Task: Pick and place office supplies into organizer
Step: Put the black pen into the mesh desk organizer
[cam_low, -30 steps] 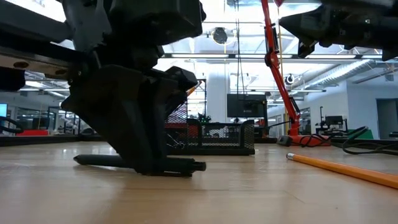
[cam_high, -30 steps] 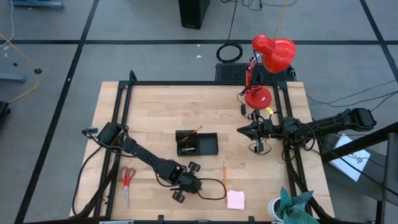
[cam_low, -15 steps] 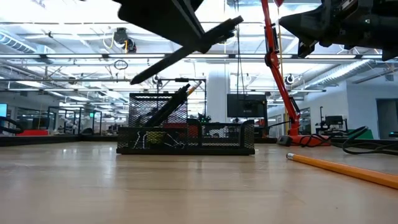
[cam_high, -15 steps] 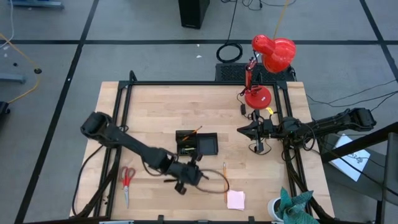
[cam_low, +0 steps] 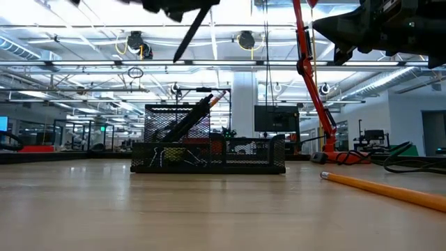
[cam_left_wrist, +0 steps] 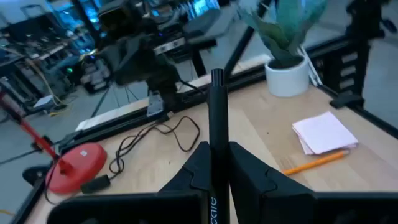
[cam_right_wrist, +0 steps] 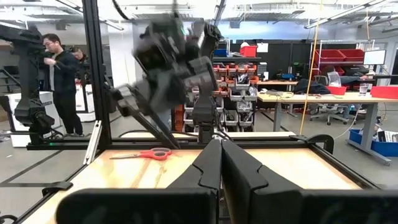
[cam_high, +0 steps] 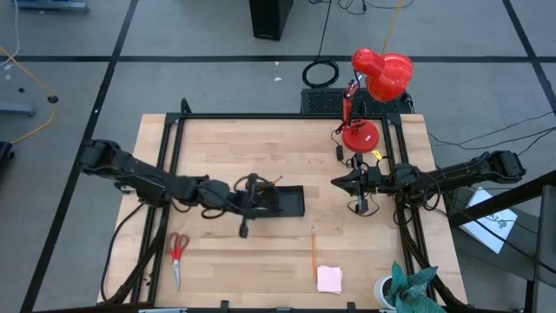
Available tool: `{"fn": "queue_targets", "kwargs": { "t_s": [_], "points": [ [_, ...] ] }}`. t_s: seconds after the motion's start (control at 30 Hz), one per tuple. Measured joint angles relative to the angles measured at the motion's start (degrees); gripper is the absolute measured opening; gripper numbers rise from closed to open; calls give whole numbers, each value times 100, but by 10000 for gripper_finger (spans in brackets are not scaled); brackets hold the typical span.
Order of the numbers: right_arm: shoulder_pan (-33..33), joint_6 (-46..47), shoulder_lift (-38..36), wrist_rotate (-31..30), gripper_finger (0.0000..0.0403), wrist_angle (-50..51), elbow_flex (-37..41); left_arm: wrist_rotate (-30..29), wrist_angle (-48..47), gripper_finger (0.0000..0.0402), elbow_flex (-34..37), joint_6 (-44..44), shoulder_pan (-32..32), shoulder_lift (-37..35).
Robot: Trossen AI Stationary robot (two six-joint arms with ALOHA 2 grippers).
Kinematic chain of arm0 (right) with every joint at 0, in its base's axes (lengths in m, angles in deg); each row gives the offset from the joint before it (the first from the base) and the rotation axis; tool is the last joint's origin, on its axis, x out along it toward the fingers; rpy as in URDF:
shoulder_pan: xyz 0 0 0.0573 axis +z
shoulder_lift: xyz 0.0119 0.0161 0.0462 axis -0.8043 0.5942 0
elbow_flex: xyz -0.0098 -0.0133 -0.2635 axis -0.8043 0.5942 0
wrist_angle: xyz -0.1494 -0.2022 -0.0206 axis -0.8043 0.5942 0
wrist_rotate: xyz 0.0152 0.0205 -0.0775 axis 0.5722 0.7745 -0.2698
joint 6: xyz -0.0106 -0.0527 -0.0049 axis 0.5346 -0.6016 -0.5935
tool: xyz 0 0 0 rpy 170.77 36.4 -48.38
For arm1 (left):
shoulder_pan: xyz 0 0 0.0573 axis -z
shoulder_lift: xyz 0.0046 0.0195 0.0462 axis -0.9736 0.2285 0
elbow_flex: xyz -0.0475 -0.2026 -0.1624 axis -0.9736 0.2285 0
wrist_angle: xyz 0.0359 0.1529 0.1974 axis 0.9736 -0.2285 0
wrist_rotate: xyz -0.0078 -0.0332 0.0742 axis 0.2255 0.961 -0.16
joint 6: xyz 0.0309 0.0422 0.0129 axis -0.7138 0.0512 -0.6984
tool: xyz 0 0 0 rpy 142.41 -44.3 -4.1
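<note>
My left gripper [cam_high: 250, 193] is above the left end of the black mesh organizer [cam_high: 276, 201], shut on a thin black pen [cam_left_wrist: 217, 118]. In the low view the pen [cam_low: 192, 31] slants down, high above the organizer [cam_low: 209, 150], which holds pens and an orange pencil. My right gripper [cam_high: 340, 183] waits shut at the table's right, near the red lamp's base. An orange pencil [cam_high: 314, 252], a pink note pad [cam_high: 329, 278] and red-handled scissors [cam_high: 178, 252] lie flat on the table near its front edge. My left gripper pinches the pen's barrel [cam_left_wrist: 217, 155] between its two fingers [cam_left_wrist: 198, 167]. One end of the pen [cam_left_wrist: 217, 78] sticks out well past the fingertips. The pen is lifted clear of the table and slants down toward the left.
The red desk lamp [cam_high: 372, 87] stands at the far right with its cord on the table. A potted plant [cam_high: 401, 291] is at the near right corner. Black frame rails run along the table's edges. A person [cam_right_wrist: 59, 74] stands in the room beyond.
My left gripper has risen from the table near the front edge, carrying the pen, and gone toward the far edge to the organizer's left end. The pen, first flat on the table, is now lifted clear and has tipped to a steep slant.
</note>
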Motion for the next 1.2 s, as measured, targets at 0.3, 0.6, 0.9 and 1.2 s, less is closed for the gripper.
{"fn": "queue_targets", "kwargs": {
  "t_s": [0.3,0.6,0.9,1.2],
  "points": [
    [1,0,0,0,4,-58,-2,-362,2525,28,1671,314,-493,95],
    [-2,-2,2,0,4,-49,-2,-684,2951,26,1963,827,-886,269],
    [-1,-2,2,0,4,-36,-2,-1052,2953,31,1974,1493,-1125,961],
    [-1,-4,2,0,4,-34,-2,-1050,3228,32,1965,1663,-1125,1373]
  ]
}}
